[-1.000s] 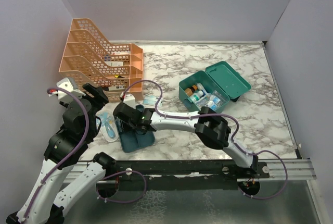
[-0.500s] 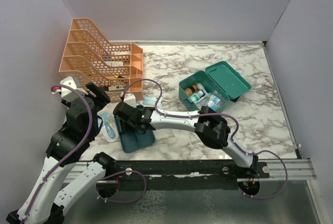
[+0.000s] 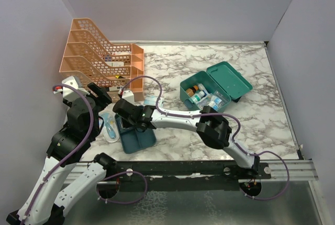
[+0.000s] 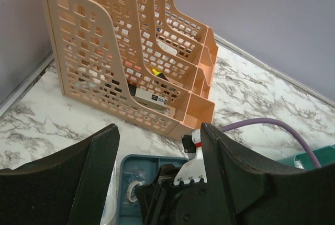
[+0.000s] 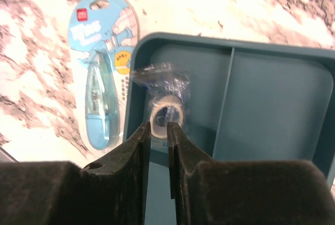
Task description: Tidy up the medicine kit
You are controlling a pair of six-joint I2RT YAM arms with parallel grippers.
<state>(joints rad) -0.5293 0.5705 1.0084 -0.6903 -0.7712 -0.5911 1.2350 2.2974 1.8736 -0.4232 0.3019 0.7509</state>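
While the right gripper (image 5: 158,130) hangs over the tray (image 5: 272,104), its fingers sit nearly together at a wrapped tape roll (image 5: 166,114); whether they clamp it I cannot tell. Left of the tray the left gripper (image 4: 158,136) has its fingers wide apart, and the medicine kit (image 3: 230,81) lies open well to the tray's right.

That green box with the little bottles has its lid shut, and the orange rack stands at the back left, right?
Not quite. The lid of the green box stands open, as the top view shows; the bottles lie inside. The orange rack is at the back left.
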